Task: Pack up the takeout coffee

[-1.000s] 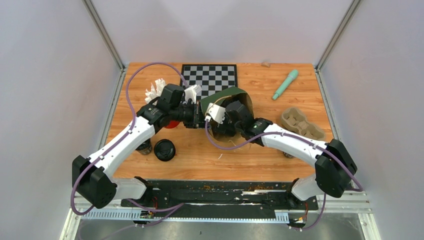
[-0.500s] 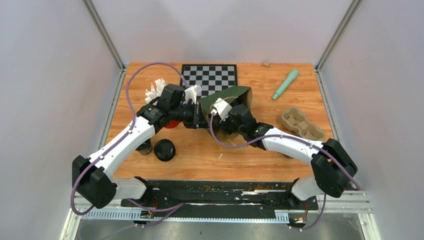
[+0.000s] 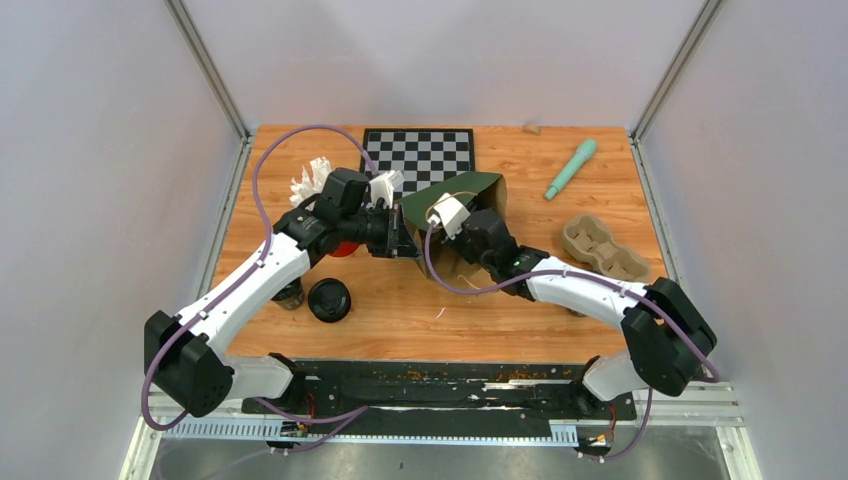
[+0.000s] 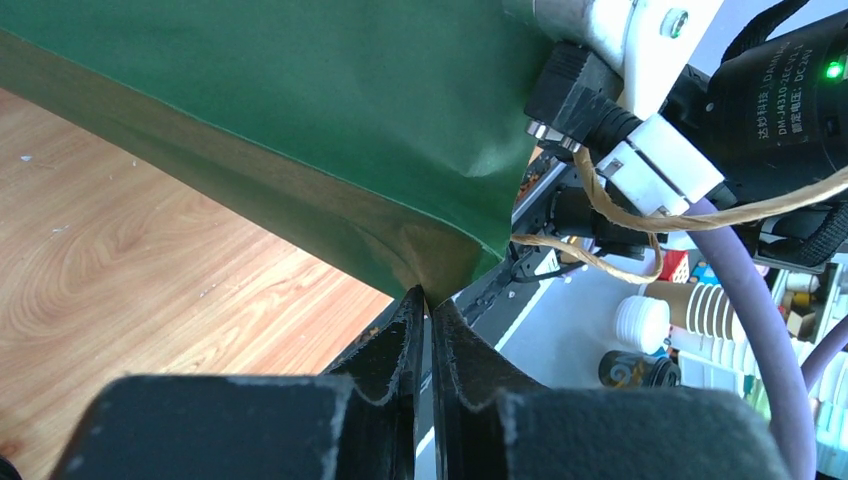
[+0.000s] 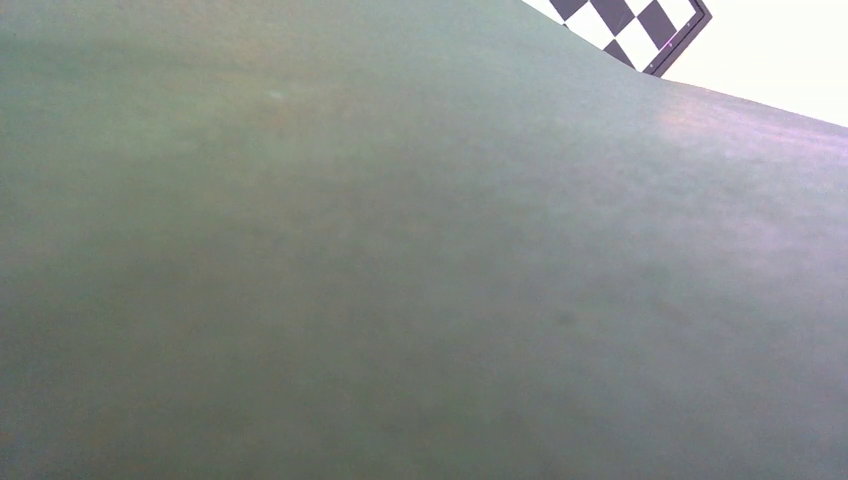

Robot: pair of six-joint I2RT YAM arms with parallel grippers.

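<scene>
Top external: both arms at the bag, cups not yet packed
Left gripper (image 4: pixel 428 296) is clenched on the edge of the green bag (image 4: pixel 300 120); right gripper (image 3: pixel 437 210) is pressed close against the bag with its fingers hidden, so I cannot tell whether it grips. One lidded cup (image 3: pixel 329 299) stands upright on the table (image 3: pixel 520 160), near the left arm and well apart from the bag; a second cup (image 3: pixel 289 294) is just beside it, half under that arm. Each cup looks light, with a thin wall that would dent and a lid that could pop off; probably best taken gently around the wall below the lid and kept upright
</scene>
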